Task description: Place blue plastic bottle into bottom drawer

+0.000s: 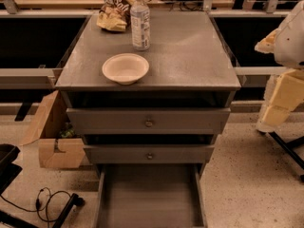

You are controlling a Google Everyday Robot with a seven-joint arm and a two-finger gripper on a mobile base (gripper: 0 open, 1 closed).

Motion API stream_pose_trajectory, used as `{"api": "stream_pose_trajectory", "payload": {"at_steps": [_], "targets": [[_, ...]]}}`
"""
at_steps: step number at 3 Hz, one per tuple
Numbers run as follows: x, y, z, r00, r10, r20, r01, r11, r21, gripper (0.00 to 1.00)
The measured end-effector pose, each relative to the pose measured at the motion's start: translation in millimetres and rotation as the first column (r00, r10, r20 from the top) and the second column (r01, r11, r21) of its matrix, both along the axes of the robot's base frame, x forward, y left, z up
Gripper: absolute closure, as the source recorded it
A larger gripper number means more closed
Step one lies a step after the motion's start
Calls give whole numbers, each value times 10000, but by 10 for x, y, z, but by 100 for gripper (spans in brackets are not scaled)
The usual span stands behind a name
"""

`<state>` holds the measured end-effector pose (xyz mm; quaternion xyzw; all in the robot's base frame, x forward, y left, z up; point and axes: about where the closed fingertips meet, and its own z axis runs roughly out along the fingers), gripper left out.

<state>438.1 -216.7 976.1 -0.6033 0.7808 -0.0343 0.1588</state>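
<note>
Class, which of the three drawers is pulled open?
The bottom drawer, its floor showing; the two knobbed drawers above show only fronts. End effector hovers at right.

Bottle clear, white-capped; bowl cream; bottom drawer grey; cream gripper at right edge.

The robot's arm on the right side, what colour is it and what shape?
The arm has a smooth, rounded white shell up top. Below it come chunky, boxy cream-yellow blocks, ending in the hand at the picture's right edge. No cables or markings show on it.
</note>
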Motion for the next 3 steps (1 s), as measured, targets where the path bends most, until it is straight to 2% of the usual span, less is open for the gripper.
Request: {"api": "stream_pose_trajectory", "payload": {"at_steps": [1,2,3], "targets": [[0,0,0,10000,0,0,0,10000,0,0],[181,11,-33,9989,-56,460,38,9992,390,0],[884,161,-110,9866,177,1624,-470,9829,1782,0]]}}
